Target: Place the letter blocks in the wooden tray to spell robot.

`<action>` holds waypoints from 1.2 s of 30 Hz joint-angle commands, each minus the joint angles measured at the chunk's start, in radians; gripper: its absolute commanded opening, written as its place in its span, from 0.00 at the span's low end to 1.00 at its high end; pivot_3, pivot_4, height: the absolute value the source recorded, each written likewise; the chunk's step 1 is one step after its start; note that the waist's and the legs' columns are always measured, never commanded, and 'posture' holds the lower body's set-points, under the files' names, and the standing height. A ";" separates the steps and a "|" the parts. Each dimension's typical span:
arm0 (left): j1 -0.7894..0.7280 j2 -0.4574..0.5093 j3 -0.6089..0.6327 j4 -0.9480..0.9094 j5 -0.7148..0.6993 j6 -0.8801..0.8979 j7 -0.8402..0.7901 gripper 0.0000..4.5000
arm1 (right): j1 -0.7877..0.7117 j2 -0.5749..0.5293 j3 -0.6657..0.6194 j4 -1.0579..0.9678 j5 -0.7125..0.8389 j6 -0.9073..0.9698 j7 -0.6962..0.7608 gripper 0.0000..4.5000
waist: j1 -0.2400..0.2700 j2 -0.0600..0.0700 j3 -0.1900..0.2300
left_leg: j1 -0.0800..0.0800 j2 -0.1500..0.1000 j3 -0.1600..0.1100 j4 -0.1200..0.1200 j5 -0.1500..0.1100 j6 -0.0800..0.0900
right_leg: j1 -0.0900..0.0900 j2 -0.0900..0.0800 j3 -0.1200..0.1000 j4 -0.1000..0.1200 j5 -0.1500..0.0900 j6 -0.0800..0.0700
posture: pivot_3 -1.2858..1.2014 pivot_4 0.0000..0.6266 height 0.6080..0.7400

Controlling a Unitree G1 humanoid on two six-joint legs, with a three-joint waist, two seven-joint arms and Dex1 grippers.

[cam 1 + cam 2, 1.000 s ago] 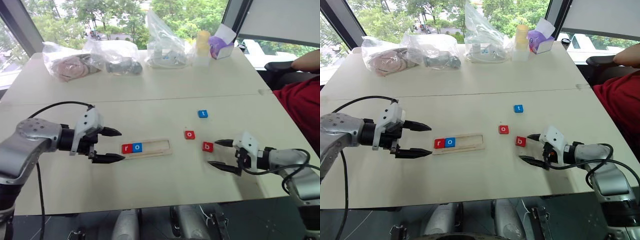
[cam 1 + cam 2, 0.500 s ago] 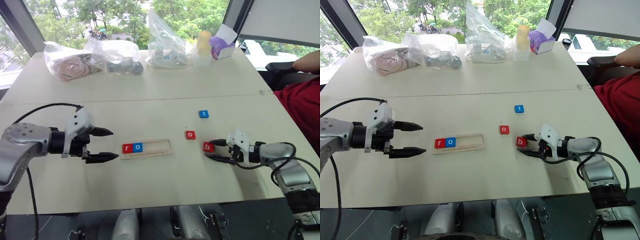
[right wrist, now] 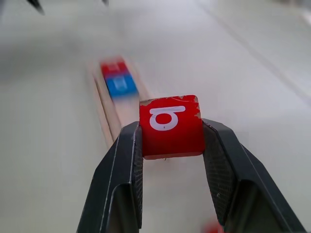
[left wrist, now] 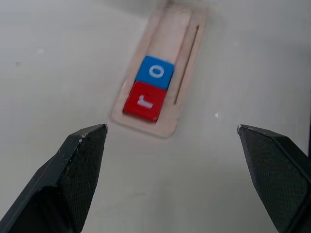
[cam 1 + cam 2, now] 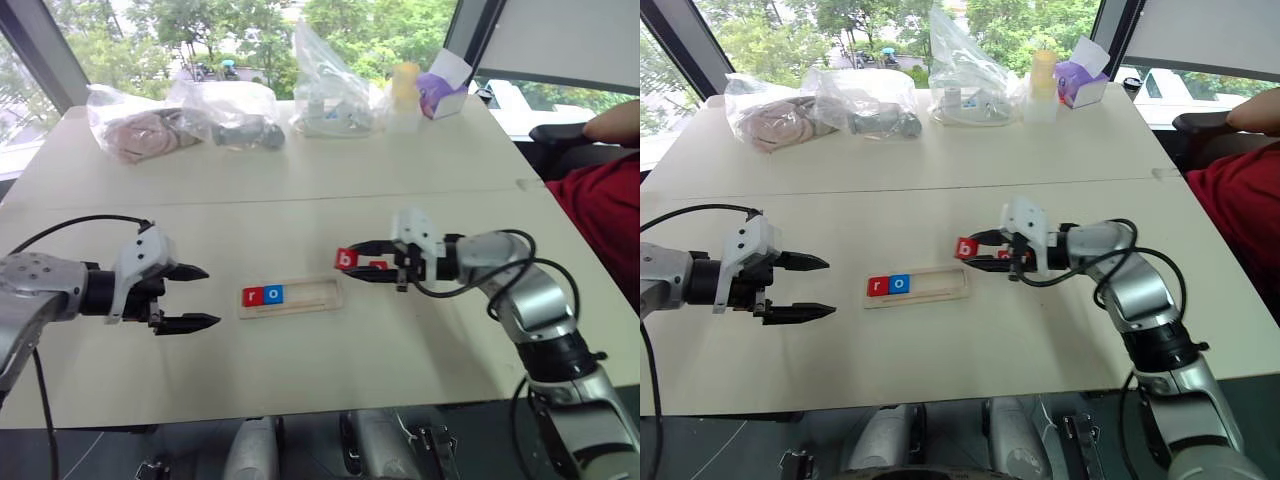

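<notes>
Since a second ago, right end effector (image 5: 368, 262) has closed on the red b block (image 5: 346, 259) and carried it off the desk (image 5: 300, 200) leftward, now held in mid-frame just past the right end of the wooden tray (image 5: 318, 296); left end effector (image 5: 195, 297) has drawn back toward the left edge.

Head views: tray at centre, red r block (image 5: 253, 296) and blue o block (image 5: 274, 294) at its left end; left end effector agape, empty, apart from the tray.

Left wrist view: r and o touching in the tray's near end, beyond spread fingers (image 4: 80, 155).

Right wrist view: b block clamped between both fingers (image 3: 221, 160), tray blurred beyond.
</notes>
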 commanded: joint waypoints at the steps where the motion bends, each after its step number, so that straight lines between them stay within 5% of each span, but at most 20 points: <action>1: -0.001 0.000 0.032 -0.009 0.003 -0.019 0.004 1.00 | -0.052 0.046 0.103 0.080 -0.079 -0.061 0.001 0.25 | 0.003 0.000 0.000 | -0.001 0.000 0.000 0.000 0.000 0.000 | 0.000 0.000 0.000 0.000 0.000 0.000 | 0.52 0.24 1.00; 11: 0.082 -0.019 0.098 -0.085 -0.023 0.015 0.049 1.00 | -0.166 0.165 0.229 0.331 -0.191 -0.236 0.059 0.25 | -0.005 0.000 0.000 | -0.001 0.000 0.002 0.001 0.000 0.000 | -0.001 -0.002 0.001 0.000 0.001 0.002 | 0.52 0.24 1.00; 36: 0.086 -0.059 0.078 -0.121 -0.025 0.027 0.120 1.00 | -0.214 0.269 0.232 0.527 -0.266 -0.324 0.106 0.25 | -0.005 0.000 0.000 | -0.001 0.000 0.001 0.001 0.000 0.000 | -0.001 -0.002 0.000 0.001 0.001 0.002 | 0.52 0.24 1.00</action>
